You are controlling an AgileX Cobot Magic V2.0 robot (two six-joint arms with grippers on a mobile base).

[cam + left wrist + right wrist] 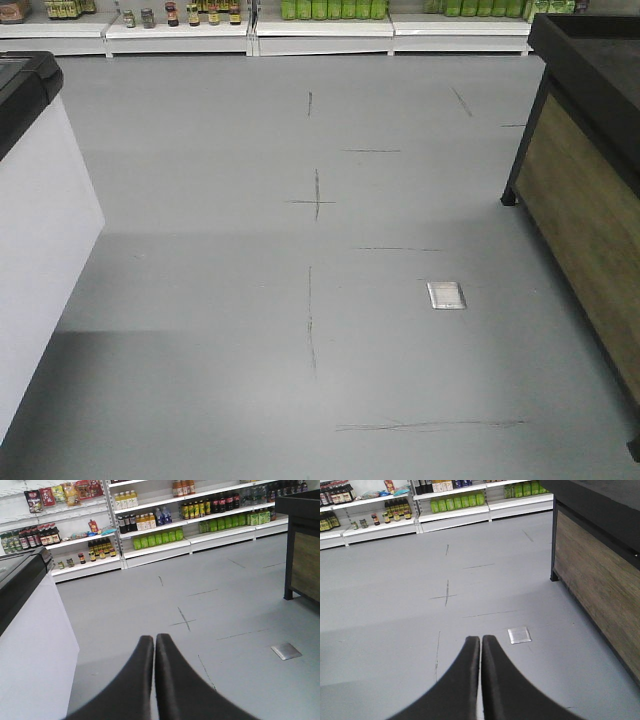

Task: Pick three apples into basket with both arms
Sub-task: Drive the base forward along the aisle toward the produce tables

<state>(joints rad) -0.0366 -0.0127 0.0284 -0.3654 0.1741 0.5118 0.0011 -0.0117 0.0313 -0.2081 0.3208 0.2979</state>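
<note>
No apples and no basket show in any view. My left gripper (154,637) hangs above the grey shop floor, its two black fingers pressed together with nothing between them. My right gripper (480,639) is likewise shut and empty over the floor, a little left of a small metal floor plate (519,634). The front view shows neither arm.
A white chest freezer with a black rim (40,230) stands at the left. A dark wood-panelled display stand (585,180) stands at the right. White shelves of bottles and jars (320,25) line the far wall. The metal floor plate (446,295) lies in the grey floor (250,300).
</note>
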